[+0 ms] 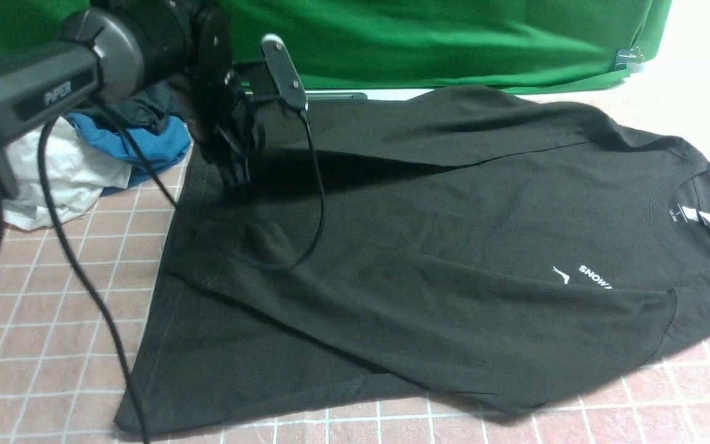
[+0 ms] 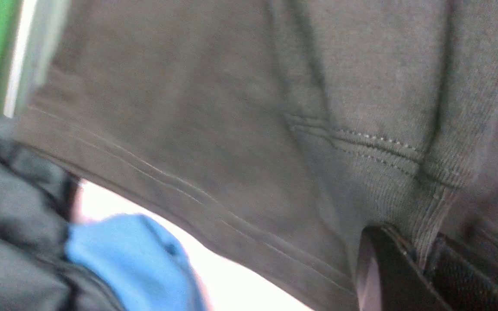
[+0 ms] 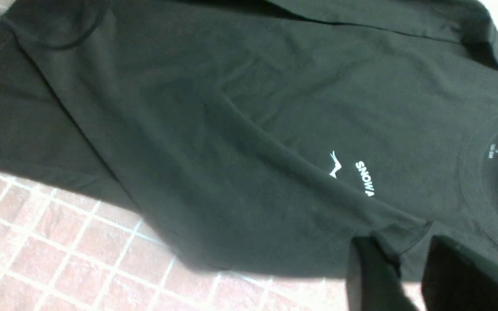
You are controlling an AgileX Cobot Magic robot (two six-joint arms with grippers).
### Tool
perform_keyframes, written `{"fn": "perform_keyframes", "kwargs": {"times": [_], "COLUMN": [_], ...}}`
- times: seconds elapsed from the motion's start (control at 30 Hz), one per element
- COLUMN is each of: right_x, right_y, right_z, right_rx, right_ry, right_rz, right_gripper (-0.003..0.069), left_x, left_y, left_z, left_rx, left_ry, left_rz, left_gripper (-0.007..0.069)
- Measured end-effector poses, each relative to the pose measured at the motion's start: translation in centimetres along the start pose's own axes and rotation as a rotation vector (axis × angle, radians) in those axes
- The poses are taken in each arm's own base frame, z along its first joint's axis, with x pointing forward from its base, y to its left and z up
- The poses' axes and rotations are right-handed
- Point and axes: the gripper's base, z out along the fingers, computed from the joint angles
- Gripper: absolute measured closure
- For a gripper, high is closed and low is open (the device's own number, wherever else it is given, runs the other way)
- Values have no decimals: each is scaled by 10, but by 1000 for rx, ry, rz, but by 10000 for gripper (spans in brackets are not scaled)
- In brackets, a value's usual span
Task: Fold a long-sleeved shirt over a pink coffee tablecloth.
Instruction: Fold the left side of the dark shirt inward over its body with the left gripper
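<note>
The black long-sleeved shirt (image 1: pixel 429 246) lies spread on the pink coffee tablecloth (image 1: pixel 40 296), collar and white neck tag to the right, white logo (image 1: pixel 561 274) on the chest. Both sleeves are folded across the body. My left gripper (image 1: pixel 235 166) hovers over the shirt's far left corner, shut on the ribbed sleeve cuff (image 2: pixel 426 207), which runs up between its fingers (image 2: pixel 383 268). In the front view my right gripper is out of sight. In its wrist view the right gripper (image 3: pixel 404 255) stands open well above the shirt's (image 3: pixel 249 108) near edge below the collar; nothing is gripped.
A heap of black, blue and white garments (image 1: pixel 114 142) lies at the far left behind the left arm, its blue part (image 2: pixel 132 255) close to the held cuff. The green backdrop (image 1: pixel 453 37) closes the far side. The left arm's cable (image 1: pixel 318 203) dangles over the shirt.
</note>
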Motion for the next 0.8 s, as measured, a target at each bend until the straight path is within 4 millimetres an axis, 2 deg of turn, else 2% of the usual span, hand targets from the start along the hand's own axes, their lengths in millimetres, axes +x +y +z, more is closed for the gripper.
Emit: {"fn": "perform_keyframes", "kwargs": {"times": [0.3,0.4,0.5,0.53,0.57,0.67,0.7,0.73,0.8], "right_x": [3,2,4,6,6,10,11,11,11], "right_y": [-2,-2,-2,-1,-1,-1,-1,-1,-1], "right_z": [-9,-8,-6,-3,-3,2,2,2,2], "right_rx": [-4,-7,-7,-7,-7,-5,-5,-5,-5], "right_ry": [-32,-42,-38,-32,-31,-13,-12,-12,-12], "right_rz": [-31,-36,-39,-42,-42,-47,-48,-48,-49], "right_gripper": [505,503,501,497,495,487,483,482,479], "left_x": [32,39,40,40,40,38,38,38,39], "left_y": [-46,-56,-59,-59,-59,-59,-60,-60,-61], "left_z": [-1,4,6,6,5,0,-5,-6,-17], "left_rx": [74,98,101,96,95,104,114,117,134], "left_ry": [72,101,101,97,96,81,73,75,63], "left_rz": [58,79,70,36,31,-65,-114,-124,-174], "left_gripper": [585,582,566,519,519,342,244,230,104]}}
